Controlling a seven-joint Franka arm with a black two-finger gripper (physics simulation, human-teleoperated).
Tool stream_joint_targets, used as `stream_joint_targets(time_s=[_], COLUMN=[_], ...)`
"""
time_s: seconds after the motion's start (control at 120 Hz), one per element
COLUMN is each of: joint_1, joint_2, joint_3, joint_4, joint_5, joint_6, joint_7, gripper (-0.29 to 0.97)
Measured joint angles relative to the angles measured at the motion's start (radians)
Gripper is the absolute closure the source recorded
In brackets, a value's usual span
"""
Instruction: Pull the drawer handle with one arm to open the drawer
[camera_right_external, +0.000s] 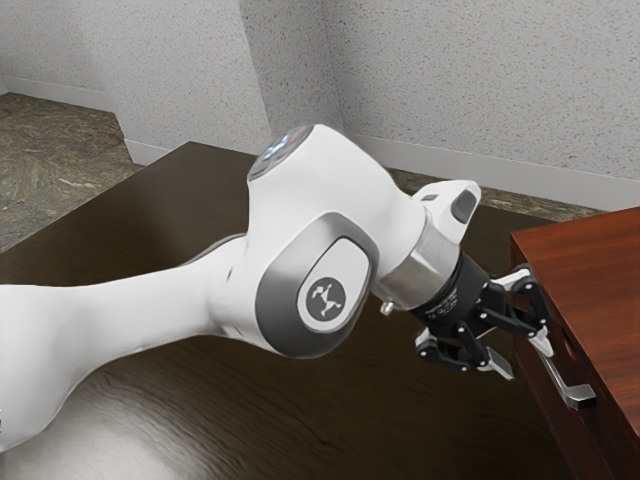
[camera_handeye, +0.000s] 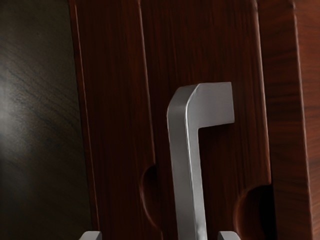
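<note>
The pincer (camera_right_external: 520, 353) stood open and held nothing. Its fingertips (camera_handeye: 227, 236) sat on either side of the silver handle (camera_handeye: 187, 165), with a gap at each side. Ahead of the pincer the handle ran on and bent in to meet the drawer front (camera_handeye: 115, 125) just behind it. That front belonged to a reddish wooden cabinet (camera_right_external: 590, 270), which stood on the dark worktop (camera_right_external: 150, 220) spreading under and behind the pincer.

The white arm (camera_right_external: 300, 265) reaches across the dark table (camera_right_external: 170, 210) from the exterior view's left; its black gripper (camera_right_external: 520, 355), fingers (camera_right_external: 498, 364) spread, sits at the red-brown drawer front (camera_right_external: 556, 418) beside the grey handle (camera_right_external: 566, 386)
</note>
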Motion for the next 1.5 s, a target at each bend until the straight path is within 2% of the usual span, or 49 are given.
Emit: stream_joint_targets(time_s=[0.05,0.142,0.267,0.7,1.5], joint_1=[0.015,0.079,0.098,0.102,0.110], joint_2=[-0.002,-0.025,-0.037,-0.072,-0.023], joint_3=[-0.006,-0.069,-0.091,-0.094,-0.073], joint_4=[-0.001,0.001,0.003,-0.001,-0.013], joint_5=[-0.003,-0.012,-0.024,-0.074,-0.049], joint_6=[0.002,0.005,0.007,0.010,-0.040], joint_7=[0.000,0.000,-0.002,-0.006,-0.003], gripper=[0.44,0.45,0.47,0.58,0.64])
